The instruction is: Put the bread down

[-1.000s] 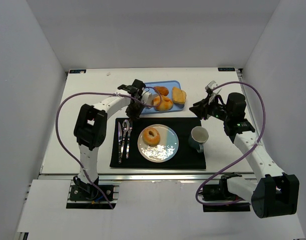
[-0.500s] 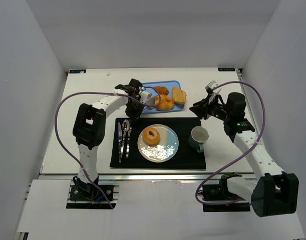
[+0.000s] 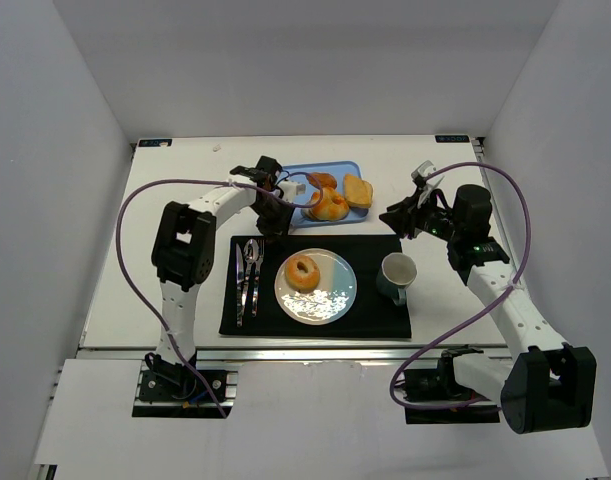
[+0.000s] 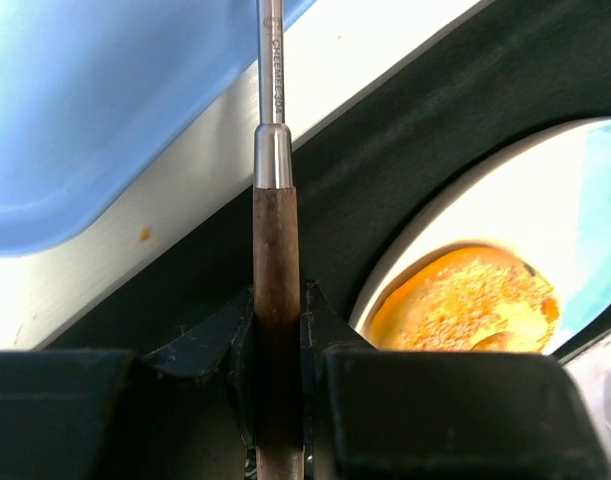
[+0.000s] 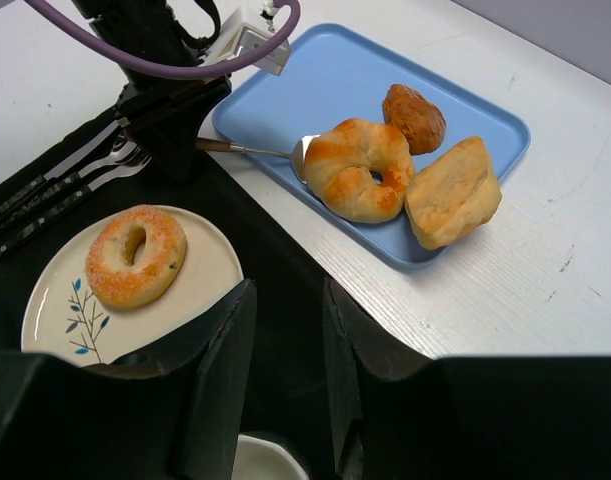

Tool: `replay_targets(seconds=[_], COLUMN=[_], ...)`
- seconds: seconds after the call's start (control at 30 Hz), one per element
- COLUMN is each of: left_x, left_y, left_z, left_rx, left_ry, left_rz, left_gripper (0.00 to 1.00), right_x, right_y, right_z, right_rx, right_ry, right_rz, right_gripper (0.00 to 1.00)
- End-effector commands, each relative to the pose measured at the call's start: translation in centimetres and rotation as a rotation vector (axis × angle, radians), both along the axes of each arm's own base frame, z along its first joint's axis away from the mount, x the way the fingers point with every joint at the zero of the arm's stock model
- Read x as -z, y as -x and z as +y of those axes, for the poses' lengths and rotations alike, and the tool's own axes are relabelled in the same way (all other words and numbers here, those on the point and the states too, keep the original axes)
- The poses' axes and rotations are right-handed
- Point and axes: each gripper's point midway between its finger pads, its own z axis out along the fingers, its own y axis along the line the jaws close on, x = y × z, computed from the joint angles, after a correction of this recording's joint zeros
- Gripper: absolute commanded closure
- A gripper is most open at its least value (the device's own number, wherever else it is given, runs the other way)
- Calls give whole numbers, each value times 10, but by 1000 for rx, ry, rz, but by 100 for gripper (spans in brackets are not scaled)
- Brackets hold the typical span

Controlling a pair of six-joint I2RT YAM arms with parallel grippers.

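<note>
A blue tray [image 3: 341,168] at the back holds a ring-shaped bread [image 3: 328,206], a dark roll [image 3: 323,181] and a square bread [image 3: 358,190]. My left gripper [image 3: 276,222] is shut on the wooden handle of a metal spatula [image 4: 275,250]. In the right wrist view the spatula's blade [image 5: 303,156] touches the left edge of the ring bread [image 5: 360,170]. A sugared bagel [image 3: 302,271] lies on the white plate [image 3: 330,300]. My right gripper [image 5: 288,290] is open and empty above the black mat [image 5: 285,250].
The cutlery [image 3: 247,275] lies on the mat [image 3: 315,318] left of the plate. A cup [image 3: 396,276] stands on the mat to the plate's right, below my right gripper [image 3: 395,220]. White walls enclose the table on three sides.
My left wrist has shifted a little to the right, with the spatula still in it. The right arm has not moved.
</note>
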Motion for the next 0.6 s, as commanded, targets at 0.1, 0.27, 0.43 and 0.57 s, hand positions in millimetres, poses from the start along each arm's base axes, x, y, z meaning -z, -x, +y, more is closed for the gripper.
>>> replay_targets(seconds=[0.1,0.27,0.43,0.57], left_x=[-18,-22,-24,-27], left_y=[-5,-1,4,5], left_z=[-21,-31,-36,-34], left_rx=[29,43,35,1], left_ry=[106,169,214,257], left_rz=[-5,16,53,72], left_gripper=[100,100,100,100], right_x=[-8,-7,-8,-8], right_y=[-5,-6,-7,-6], right_z=[-3,-4,-5,-5], right_rx=[12,18,21,20], right_ry=[-17,-20,-23,-23], right_rz=[-38,-34,-35,-34], right_gripper=[61,61,61,61])
